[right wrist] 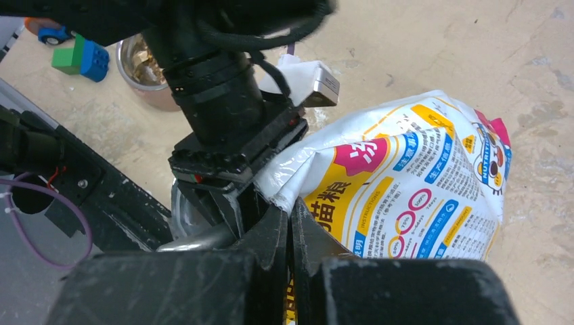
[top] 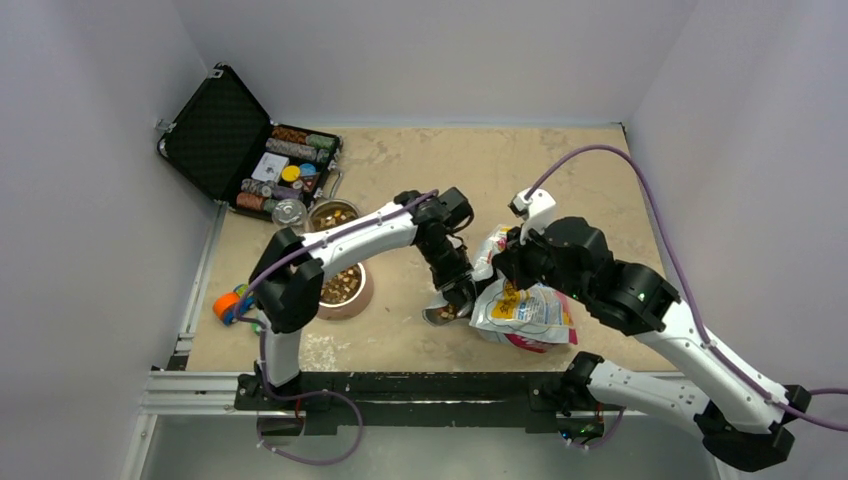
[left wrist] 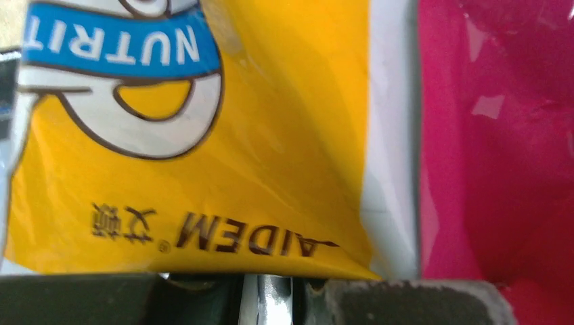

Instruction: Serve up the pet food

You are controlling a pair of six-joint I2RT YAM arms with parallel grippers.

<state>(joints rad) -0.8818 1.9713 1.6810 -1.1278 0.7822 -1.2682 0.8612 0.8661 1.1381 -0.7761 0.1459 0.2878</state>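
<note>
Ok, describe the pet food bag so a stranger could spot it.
On the tan table, look toward the near right edge. The bag stands there crumpled; it is the only glossy white pouch, printed yellow, blue and red.

The left gripper (top: pixel 458 297) grips a metal scoop (top: pixel 430 318) of kibble (top: pixel 443 311) beside the white bag (top: pixel 525 315), its top pinched by the right gripper (top: pixel 503 262); bowl (top: pixel 364 298) at left.
</note>
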